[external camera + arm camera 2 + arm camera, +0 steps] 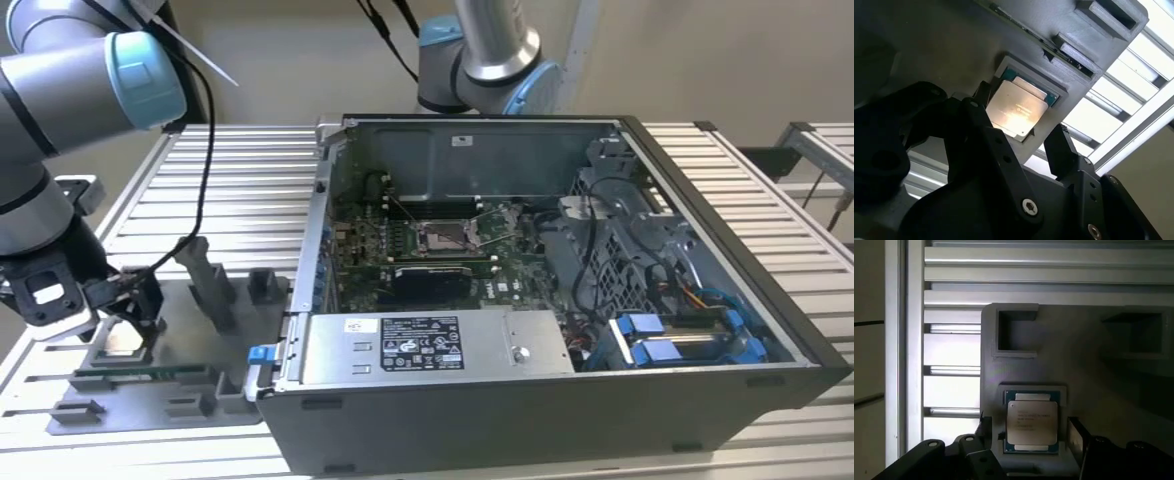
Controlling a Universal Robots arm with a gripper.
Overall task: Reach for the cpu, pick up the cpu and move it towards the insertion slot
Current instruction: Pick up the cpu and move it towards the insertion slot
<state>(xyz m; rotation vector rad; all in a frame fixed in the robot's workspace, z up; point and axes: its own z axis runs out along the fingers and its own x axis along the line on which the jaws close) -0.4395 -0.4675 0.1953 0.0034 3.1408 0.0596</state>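
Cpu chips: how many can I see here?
1: the cpu sits in the grey fixture, the open claw straddling it. Others may hide inside the computer case.

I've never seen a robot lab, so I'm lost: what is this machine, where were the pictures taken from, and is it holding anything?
It is a robot arm with a gripper. One picture comes from a camera off the arm; two come from cameras near its wrist. On the slatted table stand a grey fixture and an open computer case, whose board carries the insertion slot. The gripper holds nothing: its open fingers flank the cpu, lying in a fixture recess.
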